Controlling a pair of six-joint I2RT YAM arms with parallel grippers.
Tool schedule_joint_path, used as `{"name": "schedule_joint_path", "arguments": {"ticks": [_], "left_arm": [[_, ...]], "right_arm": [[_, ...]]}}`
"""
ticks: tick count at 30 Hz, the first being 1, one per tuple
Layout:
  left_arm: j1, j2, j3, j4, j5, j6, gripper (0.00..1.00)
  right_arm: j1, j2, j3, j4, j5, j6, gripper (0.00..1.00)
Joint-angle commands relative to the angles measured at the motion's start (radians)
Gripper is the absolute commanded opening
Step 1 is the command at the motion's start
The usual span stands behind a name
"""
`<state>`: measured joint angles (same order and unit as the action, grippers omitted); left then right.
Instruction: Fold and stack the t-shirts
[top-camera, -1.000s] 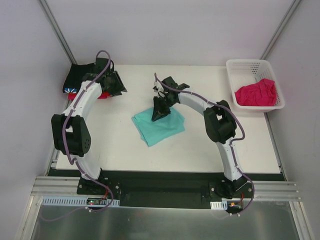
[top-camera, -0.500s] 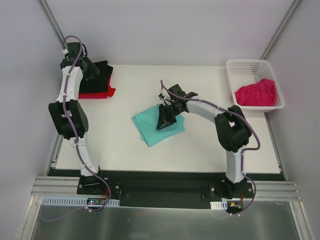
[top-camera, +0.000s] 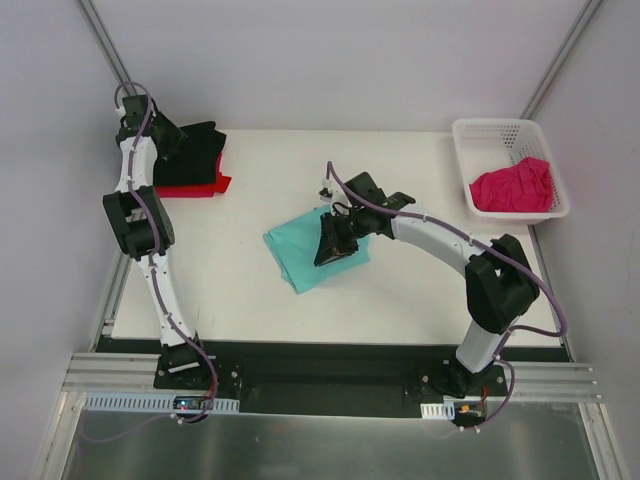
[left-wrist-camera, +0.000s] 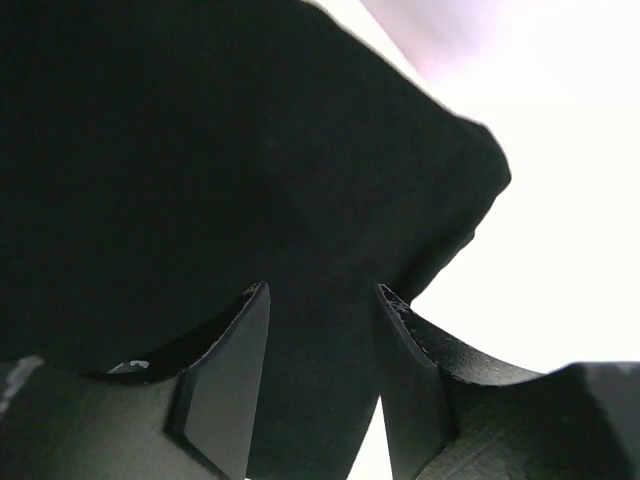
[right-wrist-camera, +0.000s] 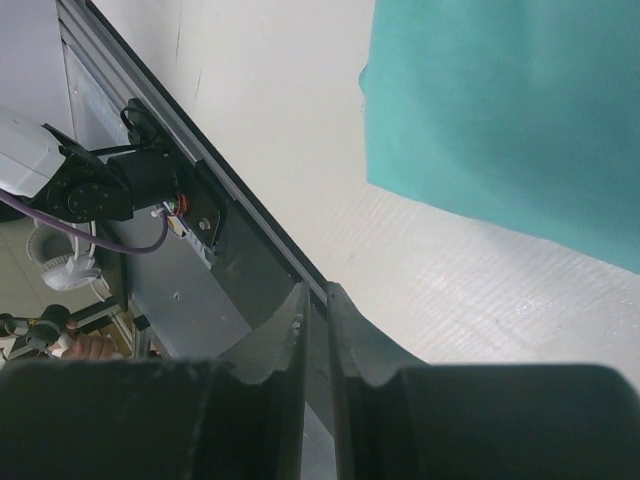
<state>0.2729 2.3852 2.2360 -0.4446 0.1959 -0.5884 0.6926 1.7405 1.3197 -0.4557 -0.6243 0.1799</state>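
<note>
A folded black t-shirt (top-camera: 203, 150) lies on a folded red t-shirt (top-camera: 196, 187) at the table's far left. My left gripper (top-camera: 168, 140) is at the left edge of that stack. In the left wrist view its fingers (left-wrist-camera: 228, 375) stand apart, open, with black t-shirt cloth (left-wrist-camera: 200, 150) filling the view beyond and between them. A folded teal t-shirt (top-camera: 298, 262) lies mid-table. My right gripper (top-camera: 326, 252) hovers over its right part, shut (right-wrist-camera: 315, 292), nothing between the fingers; the teal t-shirt (right-wrist-camera: 500, 110) shows beyond. A magenta t-shirt (top-camera: 512, 187) is crumpled in the basket.
The white lattice basket (top-camera: 480, 127) stands at the table's far right corner. Grey walls close in the back and both sides. The black base rail (right-wrist-camera: 230, 250) runs along the near table edge.
The left arm swung from over the stack out to its far left side, and its jaws widened. The right arm drew back, its gripper sliding slightly toward the near edge over the teal t-shirt.
</note>
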Motion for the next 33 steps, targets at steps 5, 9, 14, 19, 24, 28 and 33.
{"name": "schedule_joint_path", "arguments": {"ticks": [5, 9, 14, 19, 24, 28, 33], "left_arm": [[0.071, 0.048, 0.024, 0.170, 0.074, -0.120, 0.45], [0.091, 0.092, 0.010, 0.202, 0.149, -0.198, 0.43], [0.091, 0.106, -0.067, 0.216, 0.158, -0.232, 0.43], [0.091, 0.082, -0.188, 0.215, 0.177, -0.274, 0.43], [0.092, 0.014, -0.301, 0.204, 0.172, -0.266, 0.42], [0.091, -0.041, -0.400, 0.181, 0.169, -0.248, 0.38], [0.091, -0.129, -0.528, 0.175, 0.137, -0.208, 0.36]], "right_arm": [[0.007, -0.036, -0.005, -0.018, -0.014, -0.017, 0.15], [0.007, -0.039, -0.008, -0.023, -0.015, -0.020, 0.15], [0.007, -0.070, -0.001, -0.037, -0.020, -0.025, 0.15], [0.007, -0.090, 0.016, -0.043, -0.026, -0.020, 0.15], [0.013, -0.113, 0.021, -0.046, -0.032, -0.010, 0.15], [0.021, -0.136, 0.024, -0.049, -0.026, 0.000, 0.15], [0.031, -0.182, 0.003, -0.055, -0.014, 0.007, 0.15]]}}
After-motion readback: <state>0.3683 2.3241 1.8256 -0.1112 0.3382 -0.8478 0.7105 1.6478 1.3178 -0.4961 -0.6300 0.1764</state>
